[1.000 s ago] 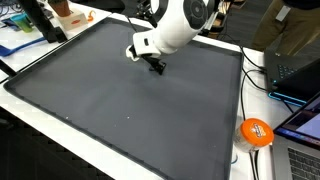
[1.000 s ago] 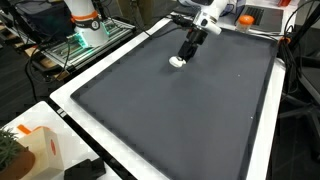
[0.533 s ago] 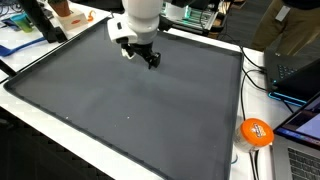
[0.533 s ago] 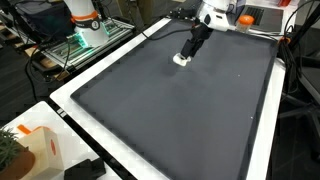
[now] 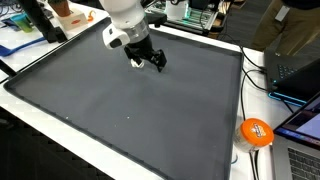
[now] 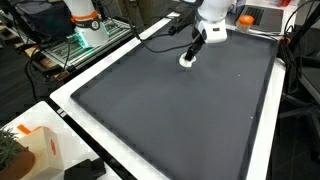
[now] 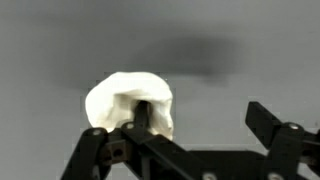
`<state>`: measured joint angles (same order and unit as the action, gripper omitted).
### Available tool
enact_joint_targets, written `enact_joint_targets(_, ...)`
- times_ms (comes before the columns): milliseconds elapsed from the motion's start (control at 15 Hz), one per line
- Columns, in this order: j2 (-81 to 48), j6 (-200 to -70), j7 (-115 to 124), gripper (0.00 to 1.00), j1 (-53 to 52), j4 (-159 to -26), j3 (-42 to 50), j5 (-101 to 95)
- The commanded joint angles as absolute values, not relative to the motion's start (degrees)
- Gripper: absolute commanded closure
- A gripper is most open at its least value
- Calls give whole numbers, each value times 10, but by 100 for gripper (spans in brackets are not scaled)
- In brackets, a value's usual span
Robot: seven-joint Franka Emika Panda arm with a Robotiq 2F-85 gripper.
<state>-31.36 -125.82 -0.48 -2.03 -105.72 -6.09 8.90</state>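
Observation:
A small white lump (image 7: 112, 100) hangs on my gripper's finger above the dark grey mat (image 5: 120, 110). In the wrist view it sits at the left, wrapped round my gripper's left finger (image 7: 143, 112). My gripper (image 7: 203, 112) is open, and only bare mat shows between its fingers. In both exterior views the gripper (image 5: 150, 60) (image 6: 191, 50) stands low over the far part of the mat, with the white lump (image 6: 185, 63) at its tip.
A white table border (image 6: 100, 135) frames the mat. An orange round object (image 5: 257, 131) and a laptop (image 5: 296, 75) with cables lie off one side. An orange and white box (image 6: 35, 148) and another robot base (image 6: 84, 22) stand off the other sides.
The arm has swung round above the mat and the gripper has shifted a little sideways. The white lump has moved along with the fingertip. The jaws have stayed open.

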Motion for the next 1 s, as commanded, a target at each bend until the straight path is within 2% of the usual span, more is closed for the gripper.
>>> enact_joint_targets(0, -319, -1257, -31, 0, -11, -1056, -64, 120)
enact_joint_targets(200, -323, -1257, -39, 0, -7, -1053, -64, 126)
enact_joint_targets(400, -301, -1214, -149, 0, 43, -1050, -110, 206)
enact_joint_targets(667, -297, -1114, -240, 0, 83, -1027, -121, 294)
enact_joint_targets(933, -365, -1005, -282, 0, 110, -963, -102, 351)
